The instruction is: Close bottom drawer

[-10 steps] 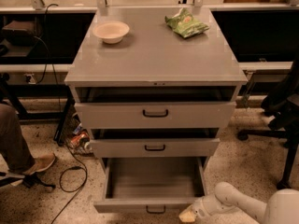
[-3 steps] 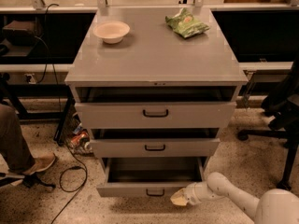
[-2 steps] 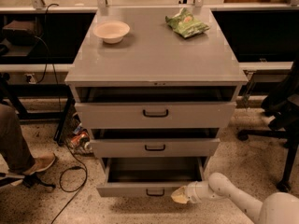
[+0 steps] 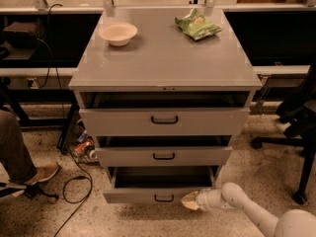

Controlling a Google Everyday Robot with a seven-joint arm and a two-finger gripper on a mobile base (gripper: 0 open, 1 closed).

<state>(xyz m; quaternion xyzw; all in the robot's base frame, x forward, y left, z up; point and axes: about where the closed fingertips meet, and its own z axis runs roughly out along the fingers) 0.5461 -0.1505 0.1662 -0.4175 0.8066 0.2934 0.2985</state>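
Note:
The bottom drawer [image 4: 138,195] is the lowest of the grey cabinet's three drawers. It stands partly pulled out, with a small black bar handle [image 4: 163,198] on its flat front. My gripper [image 4: 189,201] is at the end of the white arm coming in from the lower right. Its tip rests against the right part of the drawer's front, just right of the handle. The middle drawer [image 4: 163,156] and the top drawer [image 4: 164,120] stand slightly out above it.
A white bowl [image 4: 118,33] and a green snack bag [image 4: 197,25] lie on the cabinet top [image 4: 163,58]. A person's leg and shoe [image 4: 29,174] and cables are on the floor at left. An office chair base [image 4: 296,181] stands at right.
The bottom drawer has slid further in since the earliest frame, and my gripper has followed its front towards the cabinet. Over the last second the drawer has kept sliding in, pushed by my gripper.

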